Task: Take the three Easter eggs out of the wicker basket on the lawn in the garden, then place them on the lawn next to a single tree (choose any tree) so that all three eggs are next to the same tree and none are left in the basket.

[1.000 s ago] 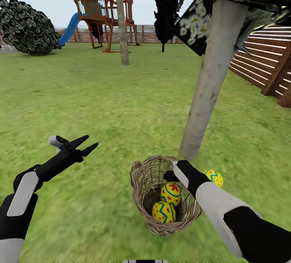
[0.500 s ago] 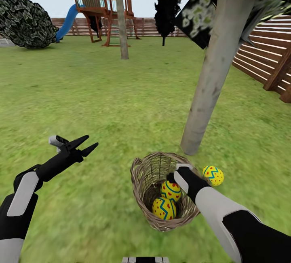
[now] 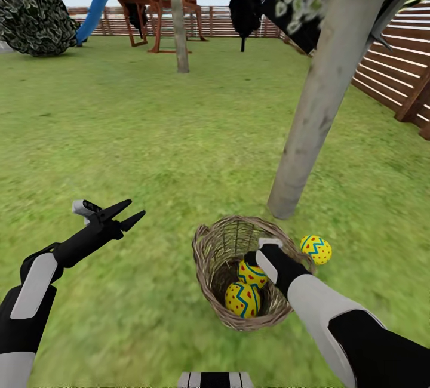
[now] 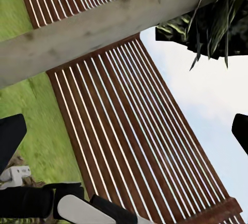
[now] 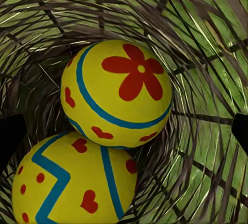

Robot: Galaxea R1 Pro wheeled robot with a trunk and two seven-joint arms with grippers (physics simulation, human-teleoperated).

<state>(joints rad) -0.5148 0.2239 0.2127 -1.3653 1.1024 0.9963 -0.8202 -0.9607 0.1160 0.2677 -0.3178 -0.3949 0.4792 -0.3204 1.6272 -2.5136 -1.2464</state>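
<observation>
The right tool reaches down into the small round brown basket of woven twigs, with its white and black arm coming from the lower right corner of the head view. In the right wrist view its two dark fingertips stand wide apart at both sides, and they hold nothing. Between them lies a yellow egg with a red flower and a blue band. It rests on a second yellow egg with a blue zigzag and red hearts, and the two touch each other.

The left tool hangs above the grass, well apart from the basket. Its two black fingers are spread open and they are empty. The left arm is bent and points forward.

I count three eggs. Two are inside the basket, and the third yellow egg with blue zigzag and red dots lies on the mottled green lawn, just beside the basket rim and near the foot of the pale grey-beige tree trunk. The basket stands near the same trunk. A brown slat fence runs behind the tree.
</observation>
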